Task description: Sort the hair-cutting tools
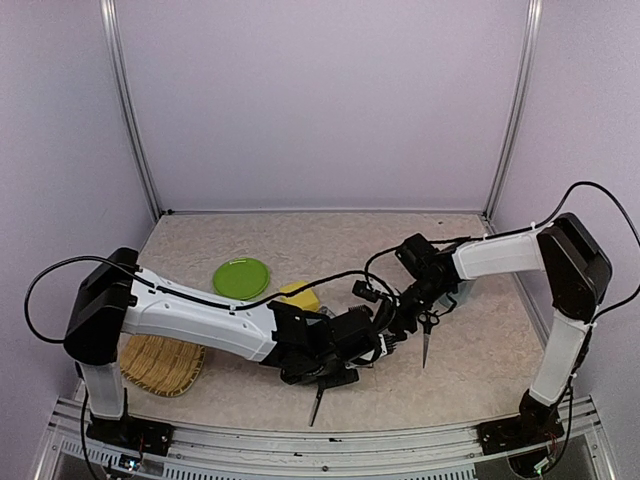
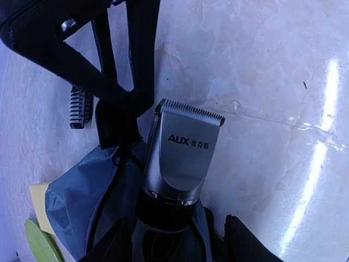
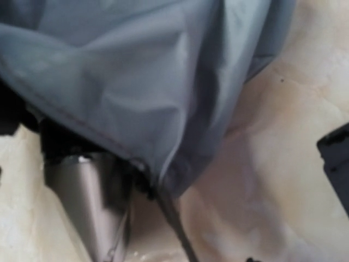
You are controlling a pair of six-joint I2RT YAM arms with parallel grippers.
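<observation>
Item: small black ribbed clipper guard (image 2: 79, 108), left of my left gripper (image 2: 174, 240), on the table. Item: black-and-silver AUX electric clipper (image 2: 180, 158), between my open left fingers, its body over the grey fabric pouch (image 2: 82, 196). Item: my right gripper (image 1: 405, 310), pressed against that pouch; finger state indeterminable. Item: black-handled silver-bladed scissors (image 1: 427, 335), just right of it.

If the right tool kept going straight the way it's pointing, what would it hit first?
Most likely the grey pouch, which fills the right wrist view just ahead of the right tool. The clipper lies beyond it, though depth is unclear.
</observation>
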